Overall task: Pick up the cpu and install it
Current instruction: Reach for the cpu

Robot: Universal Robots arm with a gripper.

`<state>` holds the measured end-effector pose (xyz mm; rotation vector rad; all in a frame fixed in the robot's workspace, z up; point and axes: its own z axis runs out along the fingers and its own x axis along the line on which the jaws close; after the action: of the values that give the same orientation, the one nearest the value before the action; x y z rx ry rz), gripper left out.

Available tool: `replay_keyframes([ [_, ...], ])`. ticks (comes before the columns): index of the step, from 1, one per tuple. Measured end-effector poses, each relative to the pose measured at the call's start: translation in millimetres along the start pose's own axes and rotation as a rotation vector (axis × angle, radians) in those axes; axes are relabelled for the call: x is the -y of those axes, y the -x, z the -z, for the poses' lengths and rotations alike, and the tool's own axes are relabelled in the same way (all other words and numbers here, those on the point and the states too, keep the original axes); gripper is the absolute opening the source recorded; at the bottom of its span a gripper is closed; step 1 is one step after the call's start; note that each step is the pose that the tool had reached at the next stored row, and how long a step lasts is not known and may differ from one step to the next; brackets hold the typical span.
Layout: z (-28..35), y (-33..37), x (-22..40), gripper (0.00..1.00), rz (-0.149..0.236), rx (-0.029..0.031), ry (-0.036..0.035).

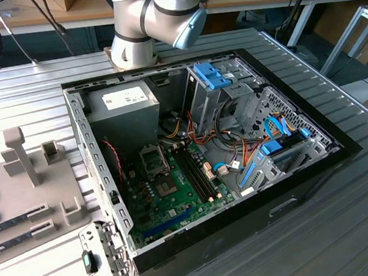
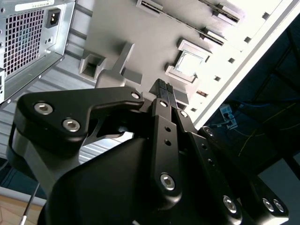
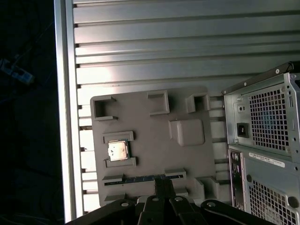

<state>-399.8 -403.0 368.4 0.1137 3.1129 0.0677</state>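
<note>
Tool (image 2: 162,86) hangs clenched on nothing, apart from the cpu (image 3: 117,150), which lies flat in its pocket on the grey tray (image 3: 150,126) beside the computer case (image 3: 262,140). A clean pick likely needs the tool opened and squared to the chip's edges.

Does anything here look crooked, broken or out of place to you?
Nothing stands out. The cpu lies flat and square in its recess on the grey tray, and the gripper hovers above the tray, holding nothing.
</note>
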Motion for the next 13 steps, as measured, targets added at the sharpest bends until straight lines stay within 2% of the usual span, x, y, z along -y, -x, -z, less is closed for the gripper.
replay_keyframes([
  [13, -2.5, -1.9, 0.5, 0.11, 0.0, -0.0001, 0.0],
])
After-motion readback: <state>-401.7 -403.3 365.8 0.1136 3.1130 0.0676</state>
